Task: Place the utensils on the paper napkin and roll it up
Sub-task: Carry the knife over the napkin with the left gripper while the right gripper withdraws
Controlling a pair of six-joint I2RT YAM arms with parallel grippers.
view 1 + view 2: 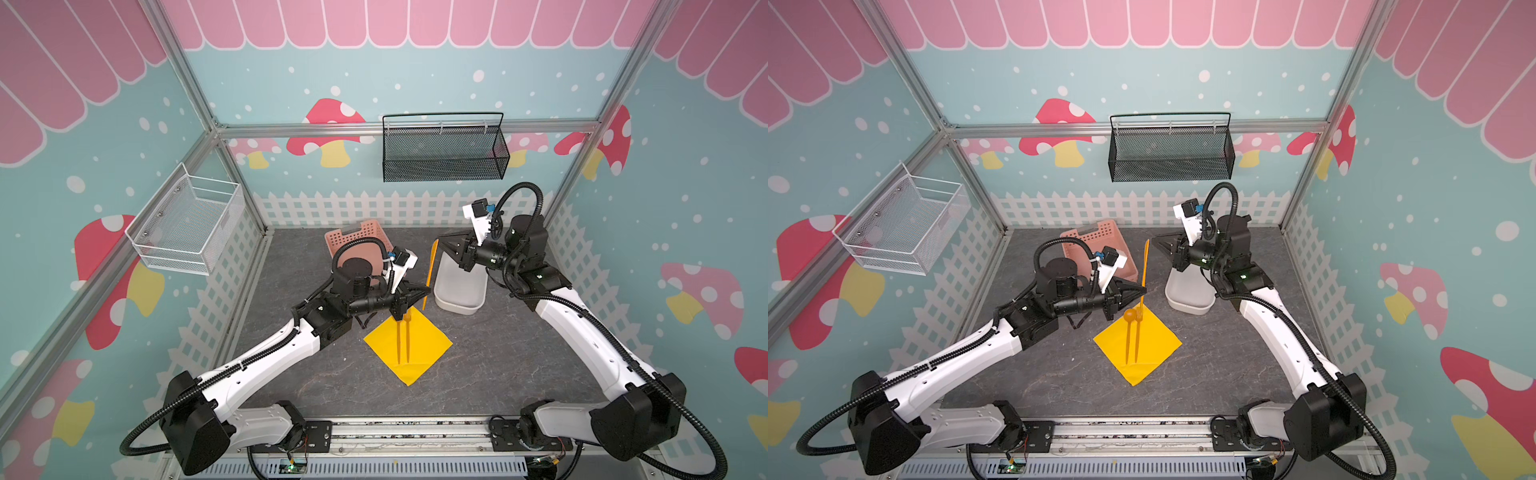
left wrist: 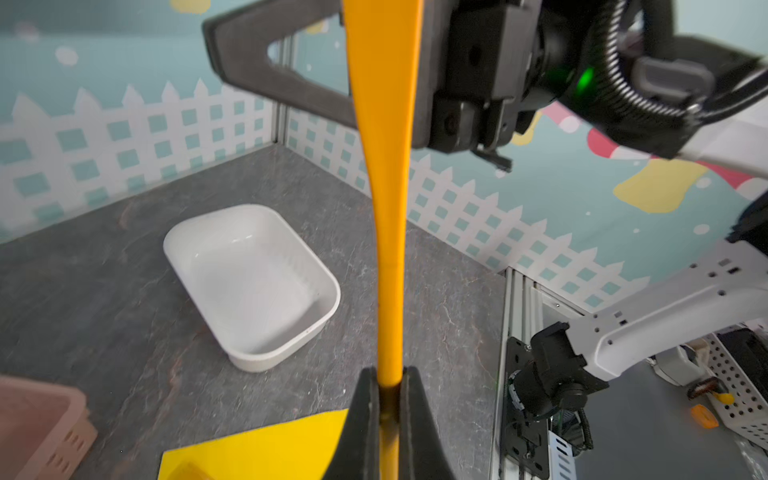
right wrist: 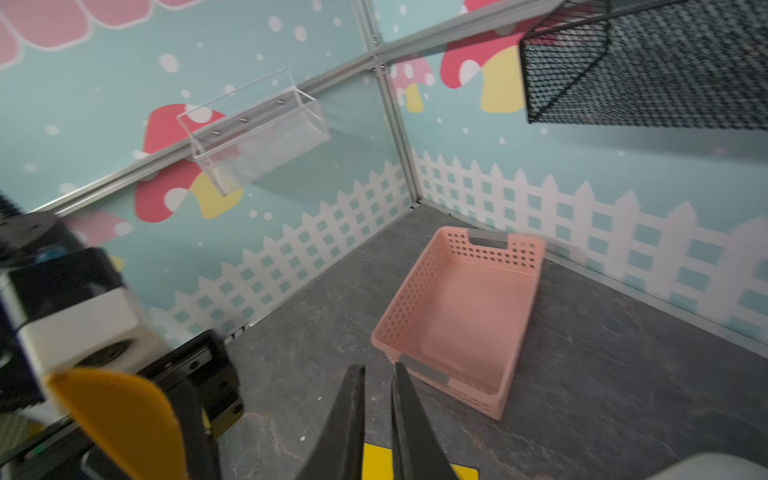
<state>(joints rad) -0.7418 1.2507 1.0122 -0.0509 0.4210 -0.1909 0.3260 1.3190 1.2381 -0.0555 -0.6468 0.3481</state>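
The yellow paper napkin [image 1: 430,347] lies flat in the middle of the grey table [image 1: 498,353], turned so that its corners point like a diamond. Two of the orange utensils rest on it side by side, handles running toward you: a round-bowled spoon [image 1: 1128,338] and a fork [image 1: 1137,338], their heads at the far corner. A third orange piece [image 1: 429,274], flat-bladed like a knife, is not on the paper; it stands nearly upright just beyond that far corner. Your left claw [image 2: 389,386] pinches it low on the handle, fingers pressed against both sides. The blade's upper end rises close to your right claw [image 3: 378,374], which does not grip it: the right wrist view shows that claw's fingers nearly together, with a thin empty gap and the blade off to one side. The white tub [image 1: 459,309] sits beneath the right claw, and the pink basket [image 3: 457,320] stands at the back behind the left arm. You appear to be in the placing step, with the last piece carried by the left arm alone. The next move likely calls for tipping that piece flat and setting it beside the fork, parallel, without nudging the two already laid; rolling waits until then.
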